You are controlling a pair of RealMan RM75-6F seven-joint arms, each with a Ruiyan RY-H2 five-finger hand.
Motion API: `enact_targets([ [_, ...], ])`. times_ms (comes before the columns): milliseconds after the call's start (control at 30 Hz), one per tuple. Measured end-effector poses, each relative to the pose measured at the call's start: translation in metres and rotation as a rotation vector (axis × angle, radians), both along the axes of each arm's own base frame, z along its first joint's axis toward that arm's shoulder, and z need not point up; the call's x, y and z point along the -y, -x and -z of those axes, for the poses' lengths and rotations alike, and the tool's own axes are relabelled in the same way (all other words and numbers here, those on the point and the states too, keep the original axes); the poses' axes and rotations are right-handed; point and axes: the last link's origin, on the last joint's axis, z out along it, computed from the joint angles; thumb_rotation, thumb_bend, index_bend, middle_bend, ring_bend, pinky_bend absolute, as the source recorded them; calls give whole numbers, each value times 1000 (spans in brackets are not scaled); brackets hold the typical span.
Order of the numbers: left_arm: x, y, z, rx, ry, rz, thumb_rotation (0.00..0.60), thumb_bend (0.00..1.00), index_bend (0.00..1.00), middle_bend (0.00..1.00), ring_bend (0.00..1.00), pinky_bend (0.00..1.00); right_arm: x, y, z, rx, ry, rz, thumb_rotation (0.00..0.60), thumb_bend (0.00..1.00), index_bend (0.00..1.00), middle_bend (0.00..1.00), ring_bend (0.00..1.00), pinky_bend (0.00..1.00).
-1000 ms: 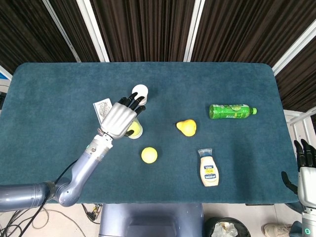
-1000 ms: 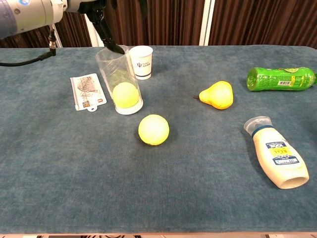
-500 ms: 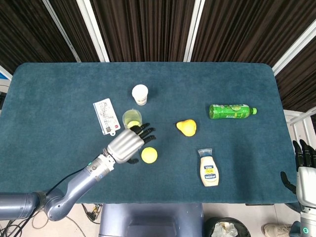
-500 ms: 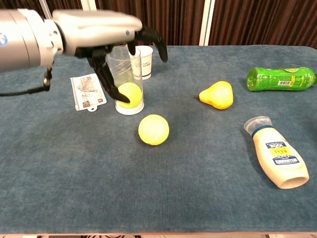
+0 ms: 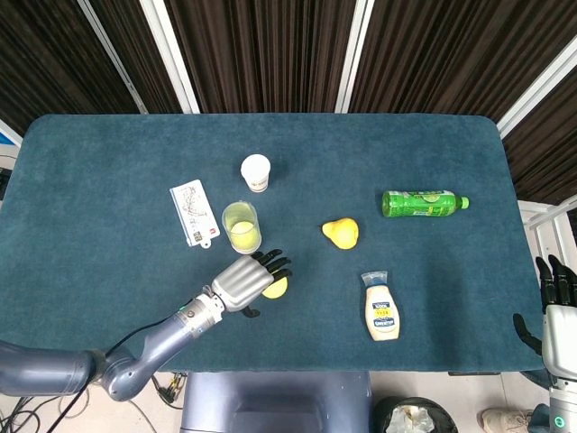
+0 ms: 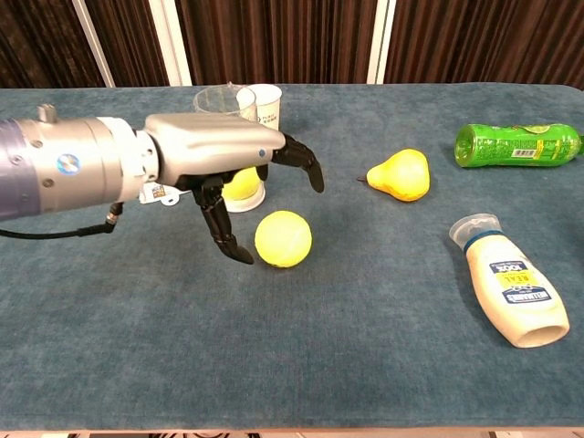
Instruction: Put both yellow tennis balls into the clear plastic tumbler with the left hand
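Note:
One yellow tennis ball [image 6: 283,239] lies on the blue table, partly under my left hand [image 5: 246,281] in the head view. The left hand [image 6: 224,162] hovers just above and left of that ball, fingers spread and curved down around it, holding nothing. The clear plastic tumbler [image 5: 242,225] stands upright behind the hand, and the other yellow tennis ball [image 6: 241,182] sits inside it at the bottom. My right hand [image 5: 557,302] hangs off the table's right edge, fingers extended, empty.
A white paper cup [image 5: 256,171] stands behind the tumbler and a card packet [image 5: 192,211] lies to its left. A yellow pear [image 6: 401,174], a green bottle [image 6: 516,144] and a mayonnaise bottle [image 6: 506,282] lie to the right.
My left hand has moved from over the tumbler toward the near edge and down, and now arches over the loose tennis ball. The first ball stays in the tumbler.

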Motion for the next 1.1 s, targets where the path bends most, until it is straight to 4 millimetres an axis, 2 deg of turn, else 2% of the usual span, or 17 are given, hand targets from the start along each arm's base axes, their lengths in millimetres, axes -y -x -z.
enact_targets([
  [433, -16, 14, 44, -47, -33, -14, 600, 23, 236, 131, 59, 254, -1, 0, -3, -1, 12, 5, 600, 340, 62, 75, 122, 112],
  [533, -19, 14, 54, -52, -33, -16, 600, 71, 259, 156, 91, 290, -1, 1, -2, -2, 11, 7, 600, 340, 62, 75, 122, 112],
  [667, -20, 14, 61, -69, -36, 14, 600, 189, 309, 221, 178, 367, 0, 0, -1, -4, 7, 8, 600, 340, 63, 75, 122, 112],
  [900, -18, 14, 66, -70, -68, 73, 600, 411, 442, 476, 423, 611, -1, 0, -3, 0, 16, 7, 600, 339, 72, 75, 122, 112],
  [1000, -19, 12, 62, -44, -90, 82, 600, 474, 479, 541, 487, 667, -1, 0, -4, 2, 18, 5, 600, 339, 72, 75, 122, 112],
  [1100, -22, 7, 55, -4, -116, 85, 600, 479, 485, 550, 494, 673, -1, 0, -4, 3, 19, 6, 600, 340, 72, 75, 122, 112],
])
